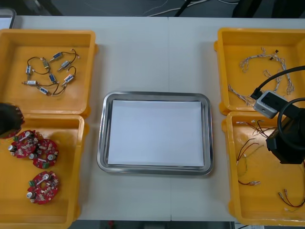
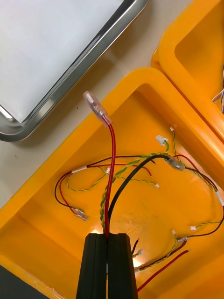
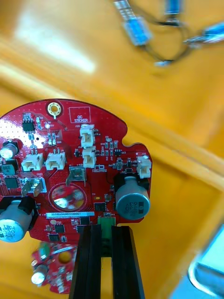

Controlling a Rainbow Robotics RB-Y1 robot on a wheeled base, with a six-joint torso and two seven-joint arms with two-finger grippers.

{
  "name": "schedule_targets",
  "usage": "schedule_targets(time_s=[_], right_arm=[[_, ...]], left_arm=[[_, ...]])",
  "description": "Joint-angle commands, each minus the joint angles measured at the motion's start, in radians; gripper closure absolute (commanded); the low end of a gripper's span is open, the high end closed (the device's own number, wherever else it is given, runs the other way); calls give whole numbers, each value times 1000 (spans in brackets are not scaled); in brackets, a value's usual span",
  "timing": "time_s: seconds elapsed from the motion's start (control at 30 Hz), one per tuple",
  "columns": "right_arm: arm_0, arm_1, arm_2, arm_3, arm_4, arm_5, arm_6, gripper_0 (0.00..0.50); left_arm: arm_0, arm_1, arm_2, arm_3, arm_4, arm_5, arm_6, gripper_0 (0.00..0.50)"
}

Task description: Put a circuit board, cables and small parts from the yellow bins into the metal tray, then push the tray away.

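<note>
My left gripper (image 3: 106, 228) is shut on a green connector at the rim of a round red circuit board (image 3: 70, 163), which is tilted up above the bin floor. In the front view the left gripper (image 1: 8, 119) is at the table's far left, over the near left yellow bin (image 1: 71, 210). My right gripper (image 2: 107, 236) is shut on a red cable (image 2: 112, 159) that rises from the fingers to a clear connector; a black cable (image 2: 135, 170) runs beside it. The right gripper (image 1: 286, 143) hangs over the near right bin (image 1: 231, 191). The metal tray (image 1: 102, 138), white inside, lies between the bins.
More red boards (image 1: 43, 187) lie in the near left bin. The far left bin holds small metal parts (image 1: 50, 71) with wires. Twisted white cables (image 1: 267, 62) lie in the far right bin. Loose red, black and yellow cables (image 2: 196, 177) cover the near right bin's floor.
</note>
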Motion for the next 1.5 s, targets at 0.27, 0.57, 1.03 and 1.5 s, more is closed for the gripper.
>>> schedule_targets(time_s=[0.27, 0.57, 1.03, 1.5], right_arm=[[-24, 9, 14, -4, -2, 4, 13, 500], [-24, 9, 14, -4, -2, 4, 13, 500], [-24, 9, 14, -4, -2, 4, 13, 500], [-24, 9, 14, -4, -2, 4, 13, 500]], left_arm=[[-317, 66, -263, 82, 153, 7, 28, 500], [-440, 62, -499, 182, 163, 7, 11, 500], [-431, -43, -780, 176, 3, 7, 55, 500], [-336, -156, -907, 210, -201, 7, 37, 500]])
